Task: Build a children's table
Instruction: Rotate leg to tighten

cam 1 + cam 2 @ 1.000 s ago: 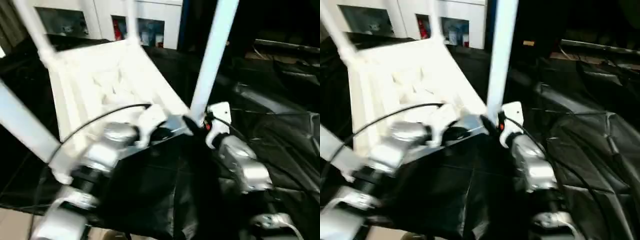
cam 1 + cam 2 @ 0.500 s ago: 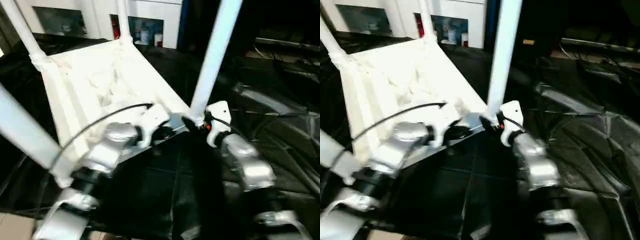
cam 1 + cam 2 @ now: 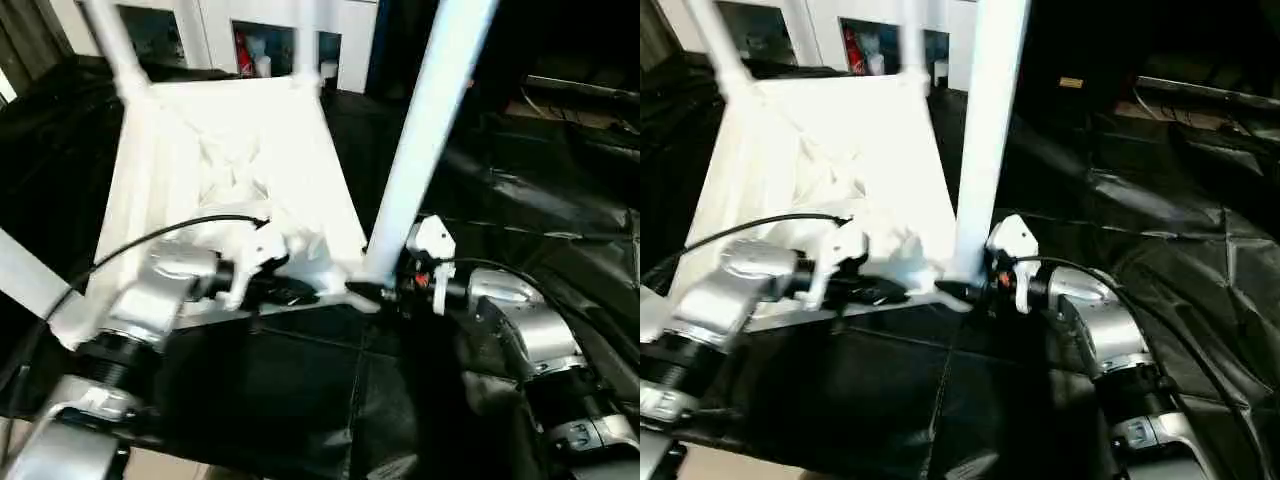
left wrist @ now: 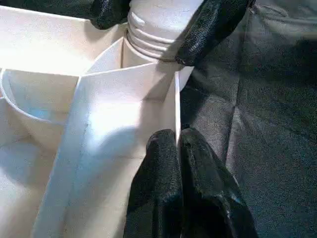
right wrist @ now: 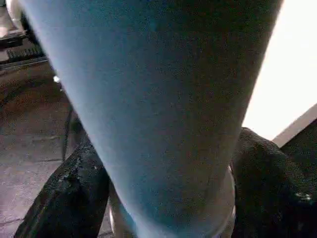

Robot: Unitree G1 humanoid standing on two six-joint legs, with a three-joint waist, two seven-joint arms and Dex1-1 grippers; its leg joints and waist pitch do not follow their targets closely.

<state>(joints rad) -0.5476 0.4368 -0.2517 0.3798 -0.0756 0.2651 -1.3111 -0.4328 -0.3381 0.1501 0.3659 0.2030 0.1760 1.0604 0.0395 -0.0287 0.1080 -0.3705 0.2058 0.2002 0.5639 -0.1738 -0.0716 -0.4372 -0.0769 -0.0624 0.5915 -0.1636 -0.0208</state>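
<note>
While left fingers [image 4: 178,163] pinch the tabletop [image 3: 230,160] rim, right fingers [image 5: 74,198] straddle a leg [image 3: 425,140] base.

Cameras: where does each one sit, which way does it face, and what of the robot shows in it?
Head stereo pair: looks forward and down at the upturned tabletop; silver forearms, left gripper, right gripper.
Left wrist: looks along its shut fingers pinching the tabletop's rim; the right gripper's fingers flank the leg's base.
Right wrist: looks down the leg between its own fingers.
Shared: both wrist views show that leg in its corner socket.
</note>
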